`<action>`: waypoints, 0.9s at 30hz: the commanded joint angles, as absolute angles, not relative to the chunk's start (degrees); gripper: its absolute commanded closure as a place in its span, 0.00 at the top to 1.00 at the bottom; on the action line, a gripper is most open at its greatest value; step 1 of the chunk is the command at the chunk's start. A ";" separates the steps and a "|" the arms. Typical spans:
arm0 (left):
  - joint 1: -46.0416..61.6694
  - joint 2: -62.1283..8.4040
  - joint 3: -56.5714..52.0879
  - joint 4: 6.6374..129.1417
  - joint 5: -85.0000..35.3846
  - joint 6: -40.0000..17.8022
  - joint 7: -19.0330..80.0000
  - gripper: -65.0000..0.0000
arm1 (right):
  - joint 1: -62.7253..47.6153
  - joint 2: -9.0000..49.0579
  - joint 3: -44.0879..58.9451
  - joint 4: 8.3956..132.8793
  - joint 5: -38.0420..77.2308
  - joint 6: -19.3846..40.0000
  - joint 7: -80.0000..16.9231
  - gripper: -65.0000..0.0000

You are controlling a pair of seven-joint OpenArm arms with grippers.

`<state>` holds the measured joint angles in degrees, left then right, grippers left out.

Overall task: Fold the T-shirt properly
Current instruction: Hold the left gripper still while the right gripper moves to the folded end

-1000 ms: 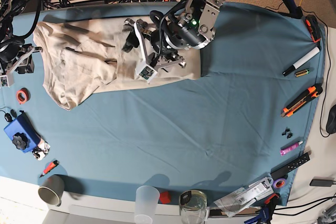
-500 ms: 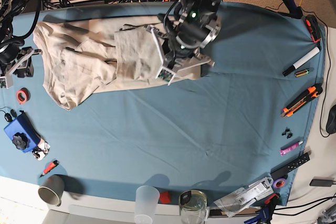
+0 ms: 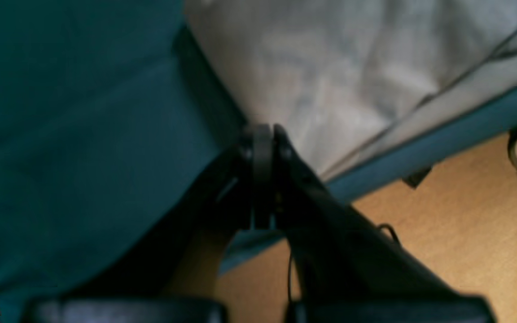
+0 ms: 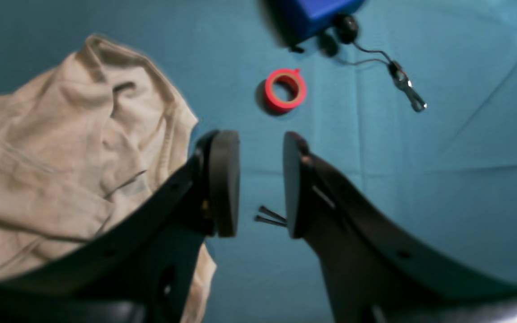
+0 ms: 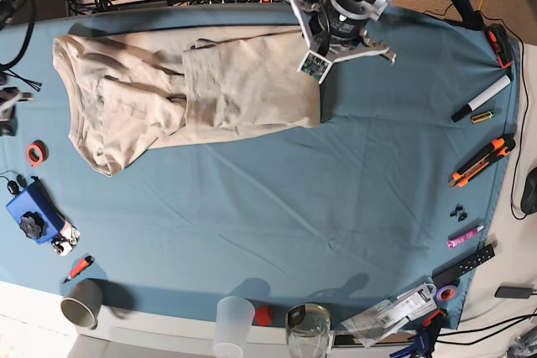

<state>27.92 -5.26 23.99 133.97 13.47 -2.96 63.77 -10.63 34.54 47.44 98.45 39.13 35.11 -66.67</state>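
Observation:
The beige T-shirt [image 5: 193,90] lies spread on the teal tablecloth [image 5: 336,207] at the back left, with one side folded over its middle. My left arm [image 5: 340,14] hangs above the table's back edge, by the shirt's right end. In the left wrist view my left gripper [image 3: 262,134] is shut, its tips lined up with the T-shirt [image 3: 352,67] edge; the view is blurred and I see no cloth between them. My right gripper [image 4: 258,179] stands open over bare cloth just left of the T-shirt [image 4: 61,148], holding nothing.
A red tape roll [image 4: 285,89], a blue box [image 5: 32,211] and a metal clip [image 4: 402,83] lie near the right gripper. Cups [image 5: 81,302] and a jar [image 5: 308,324] line the front edge. A marker [image 5: 482,98] and an orange cutter [image 5: 482,161] lie at the right. Cables run behind the table.
My left arm has lifted off the shirt and swung back and to the right, its gripper shutting on the way. The folded flap stays on the shirt. The right arm drew back off the left edge.

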 commanded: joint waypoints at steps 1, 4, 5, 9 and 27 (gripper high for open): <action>28.10 -4.93 24.21 135.00 13.52 -2.76 62.41 0.00 | -10.31 37.28 48.75 96.36 41.08 34.87 -66.02 0.26; 28.14 -4.91 24.25 135.00 13.26 -2.76 62.54 0.00 | -10.31 40.88 49.28 86.28 52.53 36.45 -68.71 0.26; 28.16 -4.91 24.25 135.00 13.26 -2.76 62.54 0.00 | -10.31 42.22 49.23 82.98 58.26 38.39 -71.05 0.26; 28.67 -4.78 24.25 135.00 10.90 -2.76 62.57 0.00 | -8.25 46.11 49.06 71.44 74.06 40.00 -80.00 0.26; 28.91 -4.78 24.25 135.00 5.30 -3.03 62.59 0.00 | 1.13 46.50 29.65 51.96 76.51 40.00 -80.00 0.27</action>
<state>28.73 -5.08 24.05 133.97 5.32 -3.01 63.40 0.34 44.45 29.21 51.27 75.09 39.92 -80.77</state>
